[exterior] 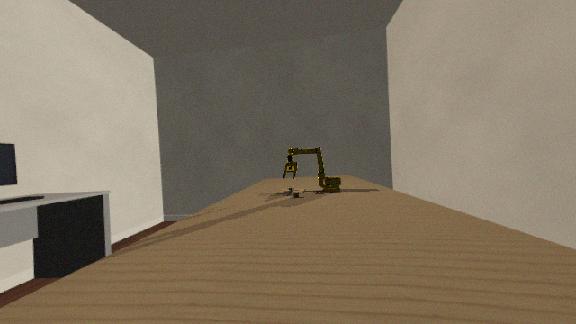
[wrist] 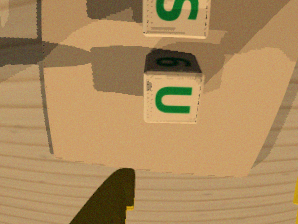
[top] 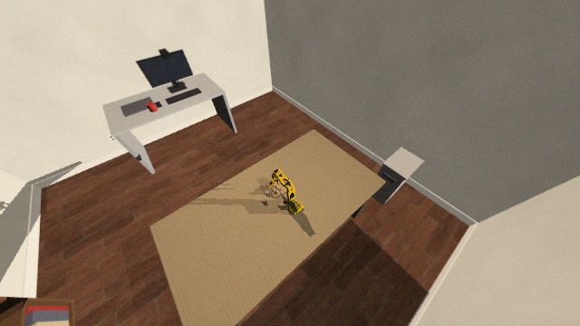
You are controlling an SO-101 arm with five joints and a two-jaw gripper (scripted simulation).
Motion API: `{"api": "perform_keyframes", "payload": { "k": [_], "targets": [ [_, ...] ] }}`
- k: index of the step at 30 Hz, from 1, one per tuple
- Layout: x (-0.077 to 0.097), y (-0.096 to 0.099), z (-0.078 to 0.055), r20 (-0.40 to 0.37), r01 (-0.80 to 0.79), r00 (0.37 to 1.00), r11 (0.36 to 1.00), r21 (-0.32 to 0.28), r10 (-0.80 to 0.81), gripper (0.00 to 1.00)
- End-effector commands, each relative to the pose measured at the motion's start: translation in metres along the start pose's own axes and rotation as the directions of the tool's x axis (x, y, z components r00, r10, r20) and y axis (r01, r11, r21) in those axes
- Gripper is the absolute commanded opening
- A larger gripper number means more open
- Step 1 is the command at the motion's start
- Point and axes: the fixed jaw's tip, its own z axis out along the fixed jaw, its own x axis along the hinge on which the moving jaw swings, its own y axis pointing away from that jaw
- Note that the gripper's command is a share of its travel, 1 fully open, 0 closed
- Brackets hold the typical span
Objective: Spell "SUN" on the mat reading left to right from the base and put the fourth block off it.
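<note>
In the wrist view a white block with a green S (wrist: 177,6) lies flat on the pale mat (wrist: 120,129). A white block with a green U (wrist: 172,94) lies right beside it, in line with it; its dark side face shows a 6. My gripper (exterior: 290,173) hangs above these blocks, partly open and empty. One dark jaw (wrist: 93,219) shows at the bottom of the wrist view, apart from the U block. From the exterior view the blocks (exterior: 293,193) are small specks below the gripper. No N block is legible in any view.
The yellow arm's base (exterior: 332,184) stands on a large tan table top. A small dark block (top: 265,203) lies near the arm, its letter too small to read. A desk with a monitor (top: 165,97) stands far off by the wall.
</note>
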Motion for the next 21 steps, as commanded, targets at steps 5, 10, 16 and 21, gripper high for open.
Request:
{"api": "perform_keyframes", "payload": {
  "k": [5,10,16,21],
  "targets": [
    [-0.001,-0.0061,-0.0141,0.003,0.001,1.0,0.997,0.081,-0.001,0.33],
    [-0.001,-0.0061,-0.0141,0.003,0.001,1.0,0.997,0.081,-0.001,0.33],
    [-0.001,-0.0061,-0.0142,0.003,0.001,1.0,0.997,0.081,-0.001,0.33],
    [-0.001,-0.0068,-0.0191,0.003,0.001,1.0,0.994,0.11,-0.001,0.33]
  ]
}}
